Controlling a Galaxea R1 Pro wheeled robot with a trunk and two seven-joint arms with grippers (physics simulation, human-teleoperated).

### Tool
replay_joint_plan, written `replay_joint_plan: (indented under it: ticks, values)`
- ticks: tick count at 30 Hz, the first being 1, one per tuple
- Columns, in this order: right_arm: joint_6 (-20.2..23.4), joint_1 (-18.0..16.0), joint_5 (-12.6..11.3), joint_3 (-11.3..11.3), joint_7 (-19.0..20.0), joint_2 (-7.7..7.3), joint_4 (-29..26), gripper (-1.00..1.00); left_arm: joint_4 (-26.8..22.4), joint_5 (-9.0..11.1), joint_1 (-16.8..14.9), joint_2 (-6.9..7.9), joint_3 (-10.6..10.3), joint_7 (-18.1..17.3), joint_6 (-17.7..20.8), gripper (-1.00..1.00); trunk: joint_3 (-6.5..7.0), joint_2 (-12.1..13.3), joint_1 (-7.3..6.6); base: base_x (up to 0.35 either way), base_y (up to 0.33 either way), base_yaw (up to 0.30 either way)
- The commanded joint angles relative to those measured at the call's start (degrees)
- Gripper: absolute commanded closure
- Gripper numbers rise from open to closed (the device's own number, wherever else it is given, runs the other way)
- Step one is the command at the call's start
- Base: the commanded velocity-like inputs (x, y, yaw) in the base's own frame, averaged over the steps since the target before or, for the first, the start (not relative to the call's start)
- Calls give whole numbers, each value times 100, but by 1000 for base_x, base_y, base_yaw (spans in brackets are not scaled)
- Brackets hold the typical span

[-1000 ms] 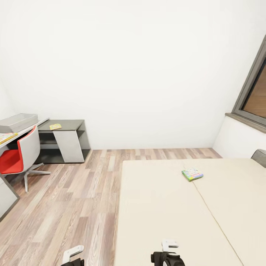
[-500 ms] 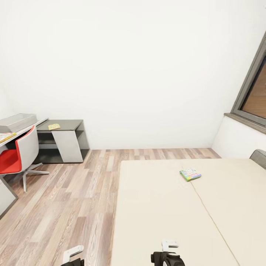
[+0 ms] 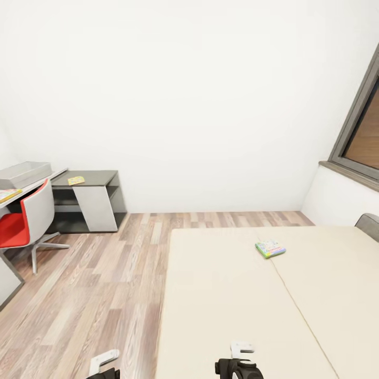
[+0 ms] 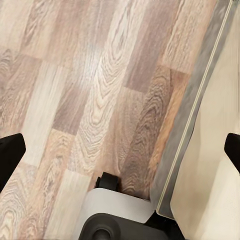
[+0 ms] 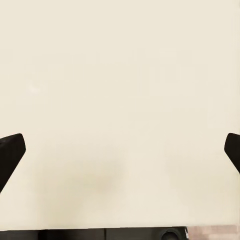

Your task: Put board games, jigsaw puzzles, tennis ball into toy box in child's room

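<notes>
Head view: I face a white-walled room with a plank floor (image 3: 105,284). The bed (image 3: 231,316) fills the lower right, its beige mattress in two panels split by a seam. One board game (image 3: 270,248), green-edged with a white colourful cover, lies flat on the mattress near the far end, on the seam and well apart from both arms. A grey headboard corner (image 3: 370,224) shows at the right edge, under a dark-framed window (image 3: 360,137).

At the far left, the table (image 3: 37,183) carries the toy box (image 3: 24,173), a shallow grey bin, near its far end. A flat yellowish item (image 3: 9,195) lies on the tabletop nearer me, cut by the picture's edge; I cannot tell what it is. A red-and-white chair (image 3: 26,221) stands at the table. Beyond it, a low dark desk (image 3: 89,202) bears a small yellow flat object (image 3: 76,180), too small to identify.

Left gripper (image 4: 120,152): in the left wrist view its two dark fingertips sit at opposite edges of the picture, so I read the jaws as spread wide, holding nothing. It hangs over the floor, beside the bed's grey frame (image 4: 192,107).

Right gripper (image 5: 120,152): in the right wrist view its fingertips likewise sit far apart, holding nothing, above bare mattress.

In the head view, both arms show as small white and black parts at the bottom edge.
</notes>
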Motion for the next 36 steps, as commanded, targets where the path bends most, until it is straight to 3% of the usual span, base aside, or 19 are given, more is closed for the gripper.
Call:
replay_joint_plan:
  ticks: [1,31,36]
  values:
    - [34,-3,-3,5,-23,1,-11,-100,-13,58,-2,0,-11,19,33,-100,-13,-12,4,89,-119,0]
    - [34,-3,-3,5,-23,1,-11,-100,-13,58,-2,0,-11,19,33,-100,-13,-12,4,24,-61,0]
    - [35,-3,-3,5,-23,1,-11,-100,-2,62,-2,0,-11,19,-115,-100,-13,-12,4,0,-156,0]
